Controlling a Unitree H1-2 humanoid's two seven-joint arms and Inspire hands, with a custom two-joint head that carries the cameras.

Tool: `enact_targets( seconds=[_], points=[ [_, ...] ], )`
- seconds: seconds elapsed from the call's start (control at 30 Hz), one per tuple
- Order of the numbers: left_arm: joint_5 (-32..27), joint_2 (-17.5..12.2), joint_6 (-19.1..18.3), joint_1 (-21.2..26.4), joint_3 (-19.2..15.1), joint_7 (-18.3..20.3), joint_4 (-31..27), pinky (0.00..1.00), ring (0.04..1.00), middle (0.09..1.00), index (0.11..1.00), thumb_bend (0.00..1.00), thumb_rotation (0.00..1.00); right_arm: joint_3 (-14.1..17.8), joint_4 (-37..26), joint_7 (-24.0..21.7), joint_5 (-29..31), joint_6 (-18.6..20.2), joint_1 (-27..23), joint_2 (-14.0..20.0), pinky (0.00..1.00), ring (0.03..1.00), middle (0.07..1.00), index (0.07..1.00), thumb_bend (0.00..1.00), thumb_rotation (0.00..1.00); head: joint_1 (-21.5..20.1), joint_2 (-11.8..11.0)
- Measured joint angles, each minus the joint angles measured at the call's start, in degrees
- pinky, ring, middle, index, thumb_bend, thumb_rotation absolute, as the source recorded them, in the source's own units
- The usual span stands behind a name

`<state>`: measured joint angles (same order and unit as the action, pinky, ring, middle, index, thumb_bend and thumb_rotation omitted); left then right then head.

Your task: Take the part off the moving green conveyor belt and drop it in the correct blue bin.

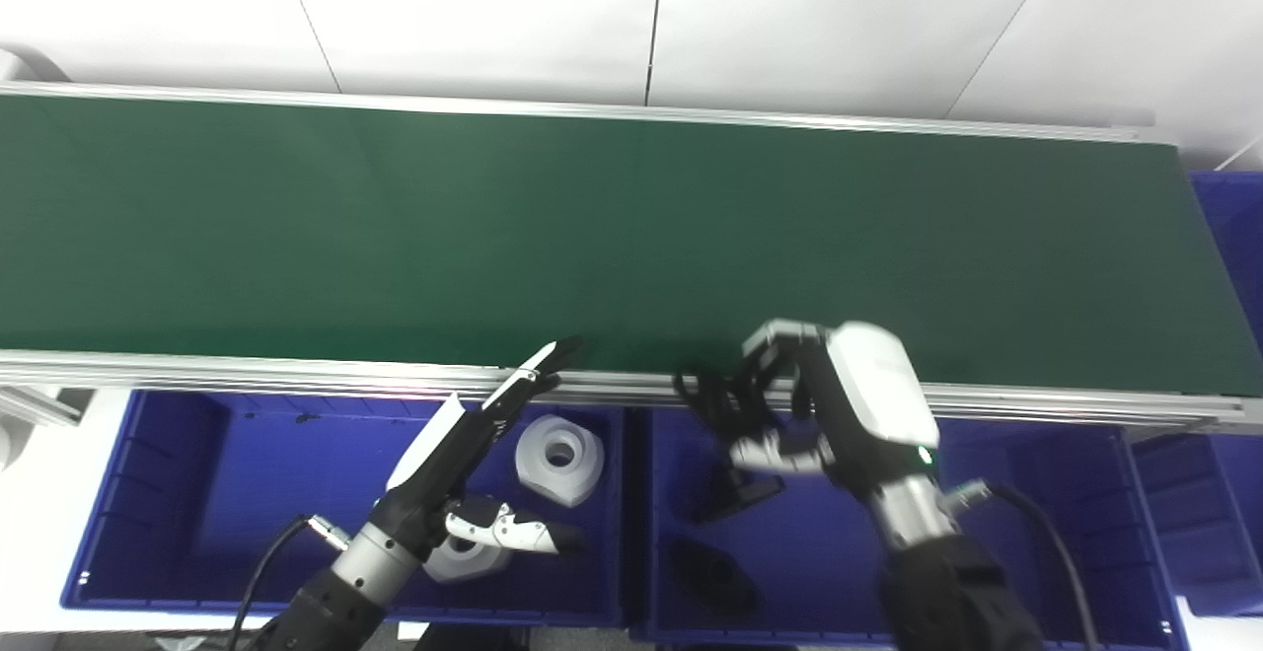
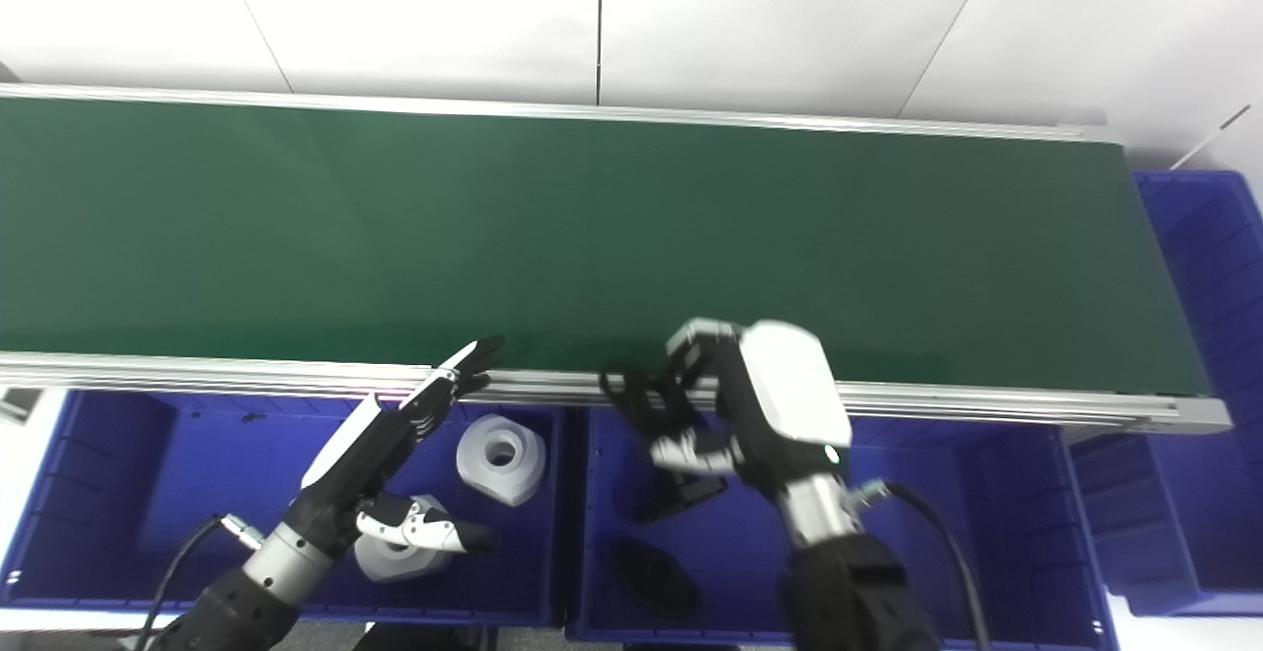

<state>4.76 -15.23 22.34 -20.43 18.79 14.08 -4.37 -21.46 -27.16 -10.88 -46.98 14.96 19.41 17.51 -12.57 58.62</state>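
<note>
Nearest you: left hand (image 1: 464, 454) hovers over the left blue bin (image 1: 158, 493), fingers straight and spread, holding nothing. Two white parts (image 1: 559, 458) lie in that bin, one partly under the hand. Right hand (image 1: 829, 414) is curled around a black part (image 1: 712, 397), above the far-left corner of the middle blue bin (image 1: 1036, 533), right at the conveyor rail (image 1: 247, 370). Two black parts (image 1: 712, 577) already lie below, so the bin looks right. Risks: the grasp looks fingertip-only, and the part hangs near the divider between the bins, so letting go here could bounce it off the wall into the white bin. Move right before opening. Beyond, the green belt (image 1: 592, 227) carries nothing.
</note>
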Motion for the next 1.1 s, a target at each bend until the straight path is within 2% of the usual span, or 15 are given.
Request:
enact_targets(
  seconds=[0.17,0.27,0.3,0.33,0.43,0.5,0.53,0.57,0.63,0.7,0.73,0.8,0.87,0.93,1.1],
  points=[
    [-1.55,-0.48,-1.00,-0.23,-1.11,0.97,-1.18,0.96,0.991,0.996,0.975,0.82,0.36,0.14,1.61,-3.68,1.50,-0.34,-1.09,2.94,0.18,0.240,0.470,0.486,0.53,0.00,-1.67,0.70],
    [-1.67,-0.48,-1.25,-0.21,-1.32,1.38,-1.38,0.96,0.993,0.997,0.975,0.82,0.37,-0.97,5.07,-4.44,1.07,-1.87,-2.82,4.33,0.26,0.320,0.475,0.487,0.53,0.00,-2.64,1.32],
    [-1.69,-0.50,-1.38,-0.18,-1.50,1.48,-1.55,0.96,0.992,0.996,0.976,0.82,0.37,-1.25,5.70,-5.07,0.75,-1.88,-3.19,4.73,0.28,0.343,0.442,0.505,0.52,0.00,-2.73,1.49],
    [-1.84,-0.54,-1.40,-0.12,-1.66,1.63,-1.64,0.96,0.991,0.996,0.976,0.82,0.37,-1.40,6.57,-5.54,0.37,-1.88,-3.55,4.96,0.29,0.355,0.426,0.514,0.52,0.00,-2.73,1.50],
    [-1.89,-0.67,-1.41,0.01,-1.86,2.16,-1.67,0.96,0.989,0.996,0.978,0.81,0.35,-1.69,9.30,-7.47,-1.47,-1.25,-4.67,4.53,0.26,0.328,0.468,0.492,0.53,0.00,-2.90,1.76],
    [-1.89,-0.67,-1.41,0.05,-1.93,2.33,-1.67,0.96,0.991,0.998,0.980,0.81,0.35,-2.13,10.75,-8.80,-3.29,0.34,-5.00,3.82,0.29,0.370,0.479,0.493,0.52,0.00,-3.17,1.85],
    [-1.91,-0.67,-1.44,0.05,-2.01,2.43,-1.67,0.96,0.997,1.000,0.982,0.81,0.36,-2.98,11.58,-10.59,-5.08,1.95,-5.39,3.48,0.43,0.519,0.576,0.705,0.56,0.23,-3.86,1.93],
    [-1.93,-0.67,-1.52,0.06,-2.08,2.59,-1.67,0.96,0.997,1.000,0.982,0.81,0.36,-4.01,12.16,-13.08,-6.69,2.96,-5.88,3.45,0.45,0.539,0.596,0.723,0.56,0.28,-3.87,1.93],
    [-1.94,-0.65,-1.67,0.24,-2.11,2.75,-1.67,0.96,0.998,1.000,0.979,0.81,0.35,-5.27,12.47,-16.95,-8.68,5.11,-6.45,3.31,0.65,0.755,0.791,0.833,0.59,0.54,-4.22,1.93],
    [-1.99,-0.64,-1.68,0.41,-2.17,2.88,-1.67,0.97,1.000,1.000,0.980,0.81,0.35,-5.31,12.42,-19.83,-9.83,7.12,-6.72,2.80,0.79,0.879,0.908,0.901,0.60,0.66,-4.31,1.93],
    [-2.12,-0.63,-1.68,0.43,-2.17,2.94,-1.67,0.97,1.000,1.000,0.980,0.82,0.36,-5.11,12.38,-20.75,-9.83,7.98,-6.82,2.62,0.83,0.914,0.935,0.925,0.61,0.69,-4.22,1.93],
    [-2.20,-0.57,-1.68,0.43,-2.17,3.05,-1.67,0.97,1.000,1.000,0.978,0.82,0.37,-4.40,11.72,-22.02,-9.57,8.66,-6.65,2.53,0.85,0.931,0.948,0.944,0.61,0.69,-4.13,1.93],
    [-2.20,-0.48,-1.84,0.41,-2.16,3.06,-1.69,0.96,1.000,1.000,0.975,0.82,0.37,-3.39,10.01,-21.80,-8.75,8.68,-5.93,2.35,0.84,0.925,0.950,0.967,0.61,0.63,-4.04,2.02],
    [-2.17,-0.38,-2.38,0.39,-2.15,3.06,-1.83,0.96,1.000,1.000,0.975,0.83,0.38,-1.87,8.12,-19.04,-7.67,8.53,-4.50,1.49,0.83,0.912,0.941,0.970,0.63,0.56,-3.87,2.20],
    [-1.75,-0.35,-2.74,-0.06,-2.14,3.06,-2.96,0.97,1.000,1.000,0.978,0.81,0.37,0.12,4.65,-11.43,-5.39,7.13,0.27,-1.47,0.80,0.884,0.923,0.975,0.66,0.52,-2.90,2.64]
  ],
)
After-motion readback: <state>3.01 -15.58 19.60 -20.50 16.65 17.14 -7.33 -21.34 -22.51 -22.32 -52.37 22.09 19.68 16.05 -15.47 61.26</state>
